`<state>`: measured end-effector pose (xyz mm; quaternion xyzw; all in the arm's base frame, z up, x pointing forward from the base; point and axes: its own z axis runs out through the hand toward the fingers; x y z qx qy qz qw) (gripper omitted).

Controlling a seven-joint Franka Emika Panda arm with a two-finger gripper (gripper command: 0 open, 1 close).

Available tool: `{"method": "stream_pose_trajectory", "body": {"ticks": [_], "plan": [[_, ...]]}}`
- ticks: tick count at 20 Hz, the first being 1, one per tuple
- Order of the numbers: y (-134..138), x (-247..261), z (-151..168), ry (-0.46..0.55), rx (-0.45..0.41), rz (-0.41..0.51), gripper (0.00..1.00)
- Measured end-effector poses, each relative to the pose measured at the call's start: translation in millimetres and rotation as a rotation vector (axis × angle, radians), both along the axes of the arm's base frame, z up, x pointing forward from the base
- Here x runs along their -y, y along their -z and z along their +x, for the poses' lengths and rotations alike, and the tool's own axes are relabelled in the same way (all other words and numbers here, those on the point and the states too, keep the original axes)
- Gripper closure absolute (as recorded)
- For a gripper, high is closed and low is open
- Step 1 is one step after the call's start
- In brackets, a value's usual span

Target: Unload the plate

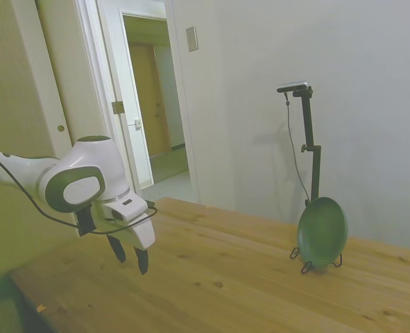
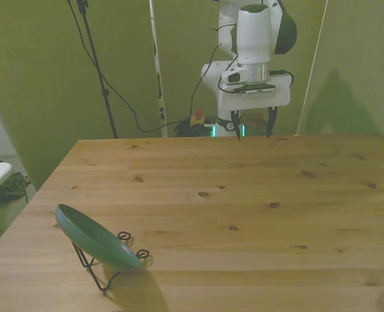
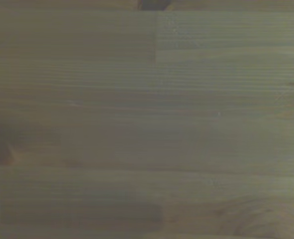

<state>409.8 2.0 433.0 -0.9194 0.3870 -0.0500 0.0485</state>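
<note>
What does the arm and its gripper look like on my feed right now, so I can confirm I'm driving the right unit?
A glossy white Franka arm with rounded shells and dark grey joint panels. The white box-shaped gripper carries two short, dark, tapered fingers. A thin black cable loops along the forearm to the wrist. In the front view, small green lights glow near the gripper.

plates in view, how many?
1. A dark green plate leans tilted in a thin black wire stand on the wooden table, near the front view's lower left corner, far from the gripper. The wrist view shows only tabletop.
</note>
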Motion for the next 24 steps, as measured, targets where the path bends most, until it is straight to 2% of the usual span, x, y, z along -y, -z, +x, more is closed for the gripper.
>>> {"method": "stream_pose_trajectory", "body": {"ticks": [4, 11, 17, 24], "plan": [[-9.6, 16.9, 3.9, 0.027, 0.024, -0.023, 0.00], [-73.5, 107.5, 15.2, 0.152, 0.129, -0.177, 0.00], [-125.8, 192.9, 25.7, 0.271, 0.196, -0.271, 0.00], [-151.4, 279.3, 40.9, 0.375, 0.214, -0.325, 0.00]]}}
